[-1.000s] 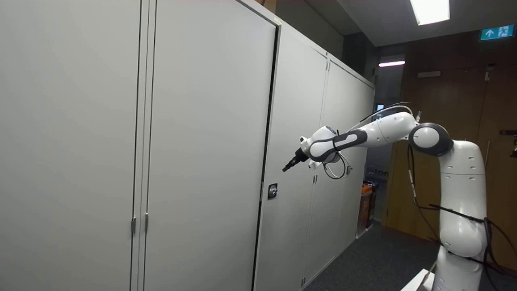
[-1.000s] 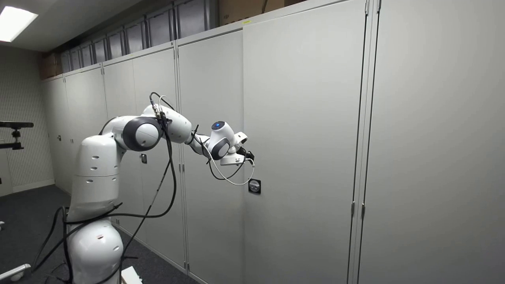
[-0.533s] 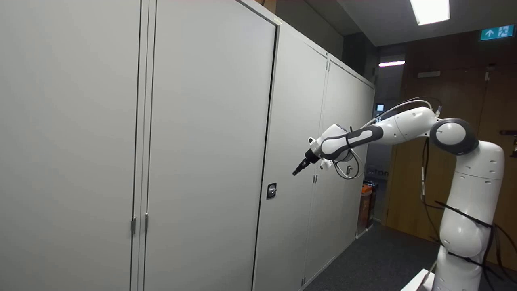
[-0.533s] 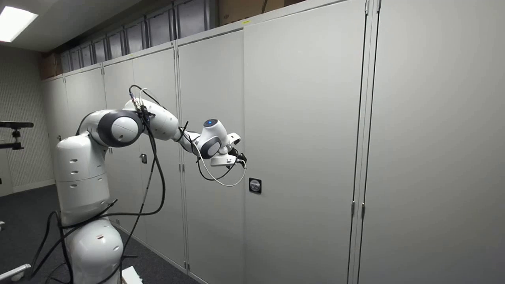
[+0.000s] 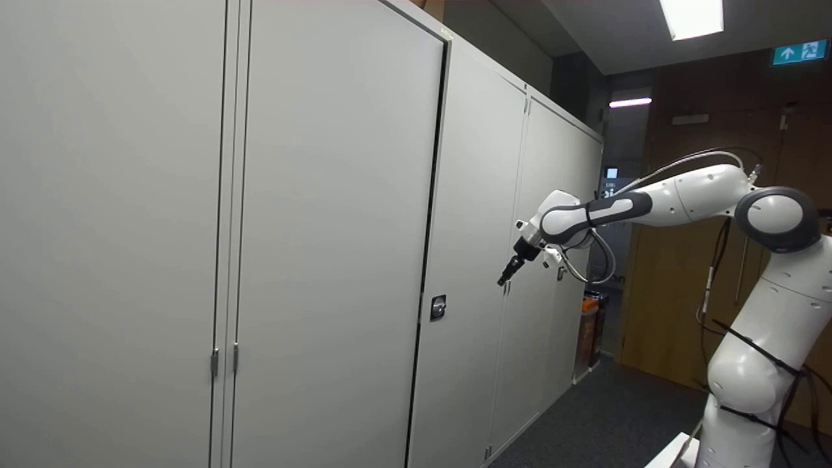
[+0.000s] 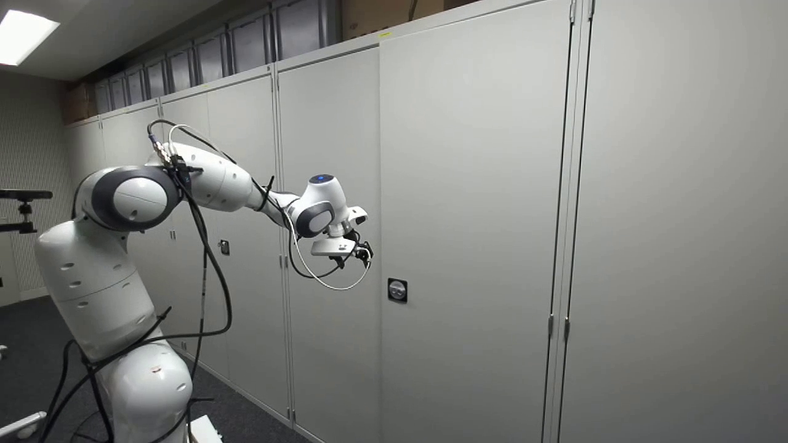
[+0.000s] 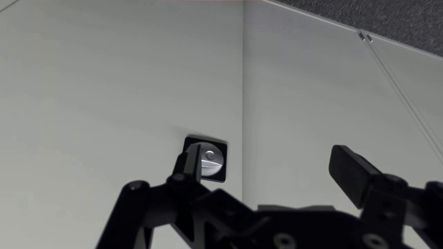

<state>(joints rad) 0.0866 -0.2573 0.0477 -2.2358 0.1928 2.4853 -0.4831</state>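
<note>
A grey cabinet door (image 5: pixel 473 169) (image 6: pixel 474 184) bears a round silver lock handle (image 5: pixel 439 307) (image 6: pixel 398 290) (image 7: pixel 213 155) on a black square plate. A dark gap runs along that door's free edge in an exterior view, beside the neighbouring door (image 5: pixel 338 227) (image 7: pixel 294 86). My gripper (image 5: pixel 502 281) (image 6: pixel 353 261) (image 7: pixel 266 148) is open, pointing down toward the cabinet, with nothing between its fingers. It hangs above the handle's level, apart from it. The wrist view stands upside down; there one finger (image 7: pixel 192 160) covers part of the handle.
More grey cabinet doors (image 6: pixel 683 215) line the wall on both sides. Loose cables (image 6: pixel 215 271) hang from the arm. Bins with an orange lid (image 5: pixel 589 304) stand at the cabinets' far end, near a wooden door (image 5: pixel 702 305). A camera on a mount (image 6: pixel 24 203) is at the side.
The arm has drawn back from the cabinet, carrying the gripper away from the handle and tilting it further down. The dark gap at the door's edge narrowed slightly, then widened again.
</note>
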